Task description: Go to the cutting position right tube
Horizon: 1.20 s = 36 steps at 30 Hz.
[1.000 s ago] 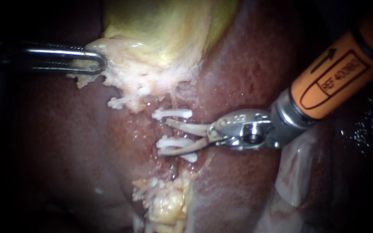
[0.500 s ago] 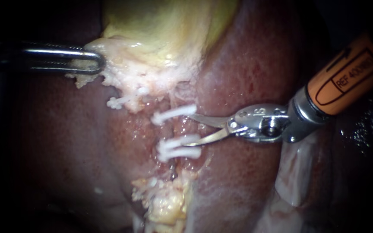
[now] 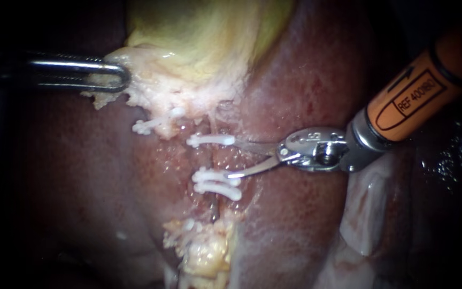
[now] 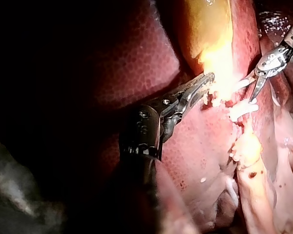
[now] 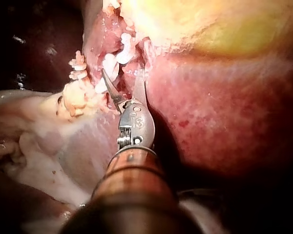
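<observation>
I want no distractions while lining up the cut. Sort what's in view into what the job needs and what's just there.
Needed: orange-sleeved right instrument with open curved blades; thin reddish right tube; single white plastic clip above; paired white clips below.
Just there: silver left instrument holding pale gallbladder tissue; dark red liver; separate white clip; yellowish fat lump.

Bearing surface is the liver (image 3: 306, 235), dark red and wet. The yellow gallbladder (image 3: 204, 37) lies on it. At the gallbladder's lower edge sits pale ragged tissue (image 3: 172, 96). Beyond that a tube (image 3: 213, 210) runs, crossed by white clips (image 3: 217, 184).
</observation>
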### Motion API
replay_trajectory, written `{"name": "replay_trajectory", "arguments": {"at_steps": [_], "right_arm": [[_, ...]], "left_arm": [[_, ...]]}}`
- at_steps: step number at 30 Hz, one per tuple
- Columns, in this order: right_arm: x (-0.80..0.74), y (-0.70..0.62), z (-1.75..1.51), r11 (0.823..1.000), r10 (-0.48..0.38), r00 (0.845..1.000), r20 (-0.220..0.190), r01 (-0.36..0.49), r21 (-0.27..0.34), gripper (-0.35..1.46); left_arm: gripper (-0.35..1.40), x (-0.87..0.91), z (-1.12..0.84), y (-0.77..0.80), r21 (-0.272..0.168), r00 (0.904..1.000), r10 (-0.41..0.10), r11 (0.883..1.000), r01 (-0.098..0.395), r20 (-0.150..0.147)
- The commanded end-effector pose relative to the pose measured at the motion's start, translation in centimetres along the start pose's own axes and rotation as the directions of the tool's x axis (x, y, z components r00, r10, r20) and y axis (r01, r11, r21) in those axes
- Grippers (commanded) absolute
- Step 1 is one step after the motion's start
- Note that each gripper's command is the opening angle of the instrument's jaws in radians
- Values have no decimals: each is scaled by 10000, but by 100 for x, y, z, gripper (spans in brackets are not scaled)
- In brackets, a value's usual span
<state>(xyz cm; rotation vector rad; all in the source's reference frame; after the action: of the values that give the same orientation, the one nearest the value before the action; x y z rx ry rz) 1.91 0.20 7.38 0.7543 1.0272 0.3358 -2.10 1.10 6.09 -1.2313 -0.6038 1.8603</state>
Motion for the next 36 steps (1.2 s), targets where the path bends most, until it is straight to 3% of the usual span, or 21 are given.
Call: {"name": "replay_trajectory", "arguments": {"at_steps": [1, 10, 19, 24, 36], "right_arm": [[0, 0, 4, 10000, -29, 10000, -21, 29, 66, 131], [6, -1, 45, 9985, -18, 9998, -223, 30, 539, 131], [18, -4, 61, 9977, 106, 9979, -642, -63, 672, 130], [25, -13, 58, 9972, 141, 9974, -707, -88, 748, 131], [56, -50, 47, 9940, 281, 9938, -1074, -164, 1085, 131]], "left_arm": [[-35, 0, 1, 0, 7, 10000, -2, 10000, 2, 0], [-35, 0, 3, 0, 16, 10000, -6, 10000, 6, -4], [-35, 1, 4, 1, 30, 10000, -10, 10000, 10, -9], [-35, 1, 4, 1, 30, 10000, -10, 10000, 10, -9], [-35, 1, 3, 1, 29, 10000, -10, 10000, 10, -9]]}}
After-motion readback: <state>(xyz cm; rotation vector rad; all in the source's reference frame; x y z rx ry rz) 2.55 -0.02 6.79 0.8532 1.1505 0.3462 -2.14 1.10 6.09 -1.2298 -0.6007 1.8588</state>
